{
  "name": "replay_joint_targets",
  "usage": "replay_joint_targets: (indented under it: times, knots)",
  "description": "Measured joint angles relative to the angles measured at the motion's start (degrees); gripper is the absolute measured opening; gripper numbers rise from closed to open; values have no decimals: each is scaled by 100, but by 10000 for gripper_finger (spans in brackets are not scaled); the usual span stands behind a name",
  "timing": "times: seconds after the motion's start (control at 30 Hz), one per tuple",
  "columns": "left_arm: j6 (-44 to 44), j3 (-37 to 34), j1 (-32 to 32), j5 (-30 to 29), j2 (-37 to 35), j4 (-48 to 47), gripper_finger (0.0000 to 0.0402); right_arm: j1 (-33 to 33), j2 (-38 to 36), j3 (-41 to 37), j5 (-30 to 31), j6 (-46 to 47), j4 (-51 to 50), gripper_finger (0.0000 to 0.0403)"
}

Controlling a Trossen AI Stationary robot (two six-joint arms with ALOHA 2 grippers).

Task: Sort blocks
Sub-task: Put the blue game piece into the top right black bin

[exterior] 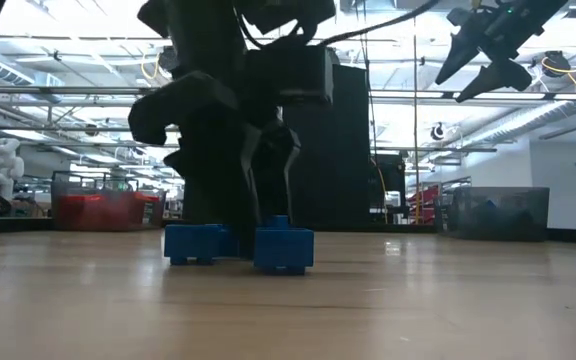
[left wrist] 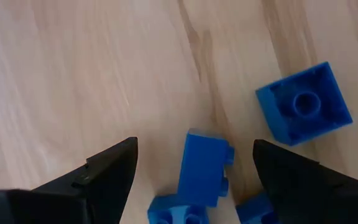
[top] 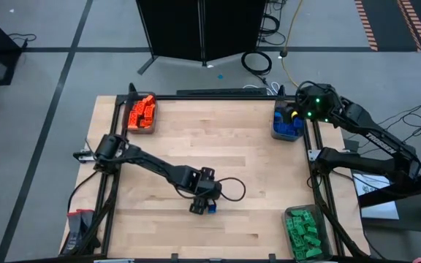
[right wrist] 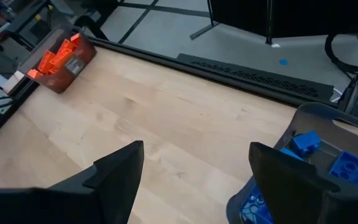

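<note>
**Blocks on the table, both grippers spread**

Left gripper (top: pixel 209 201) is down at the middle of the table (top: pixel 196 139), toward its near edge, over a small cluster of loose blue blocks (top: pixel 211 207). Fingers spread, nothing gripped. In the left wrist view the two dark fingertips (left wrist: pixel 107 174) stand well apart, with one blue block (left wrist: pixel 205 168) lying on its side between them, touching neither. Two more blue pieces sit at the frame edge near the fingers, only partly visible. A fourth blue block (left wrist: pixel 304 104), hollow underside up, lies outside the fingers, apart from the others.

Low view: two blue blocks (exterior: pixel 284 248) rest on the wood just beside each other, directly under the left arm; fingers reach down behind them. Contact with them cannot be told from here.

Right gripper (top: pixel 296 115) is at the far right corner, above the blue bin (top: pixel 286 126). Fingers apart, empty. Right wrist view shows the bin rim (right wrist: pixel 328 115) and blue blocks inside (right wrist: pixel 305 142). In the low view this gripper (exterior: pixel 485 58) hangs high, clear of the table.

Orange blocks (top: pixel 141 112) fill the orange bin (top: pixel 133 128) at the far left corner. Green blocks (top: pixel 302 230) fill the green bin (top: pixel 319 212) at the near right corner.
</note>
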Motion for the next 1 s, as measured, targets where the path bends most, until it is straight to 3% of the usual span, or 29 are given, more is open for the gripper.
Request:
replay_joint_targets:
  times: [0.1, 0.2, 0.5, 0.8, 1.0]
  knots:
    - [-15, 0, 59, 147, 6, -23, 307, -1, 0, 0, 1, -9, -25, 285]
    - [-39, 0, 155, 144, 4, -14, 270, -1, 0, 0, 1, -11, -41, 285]
    - [-52, 0, 535, 151, -2, -117, 81, 4, -46, 0, -23, -11, -40, 285]
    - [-526, 1, 631, 157, -85, -357, 78, 191, -400, 0, -323, -79, 7, 286]
    - [-1064, 243, 684, -8, -711, -266, 78, 478, -745, 0, -618, -370, 278, 286]
